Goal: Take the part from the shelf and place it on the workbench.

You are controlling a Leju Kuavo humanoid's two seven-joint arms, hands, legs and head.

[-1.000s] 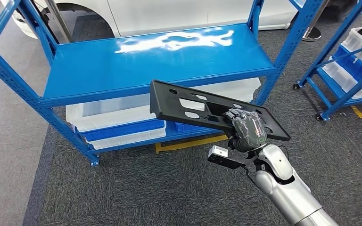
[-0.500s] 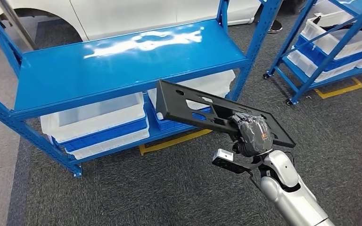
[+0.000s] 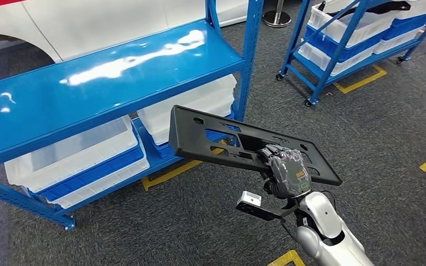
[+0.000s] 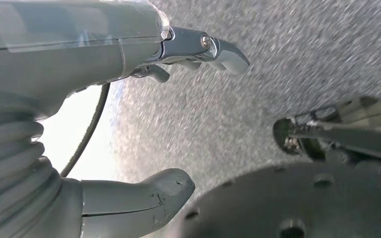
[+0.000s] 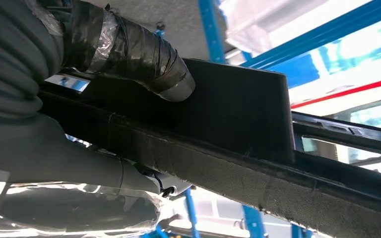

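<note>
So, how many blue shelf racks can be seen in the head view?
2. One blue rack is at the left, white bins on its lower level. The second blue rack stands at the upper right, also with bins. More may be outside the frame.

The right hand grips a long black part above grey carpet, beside a blue shelf holding white bins.

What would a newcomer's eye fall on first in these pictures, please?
Most striking is the long black part with cut-out holes, held out over the grey carpet by the right hand at the centre of the head view. Behind it, to the left, stands the glossy blue shelf with white bins below. The left hand hangs over the carpet, holding nothing.
</note>
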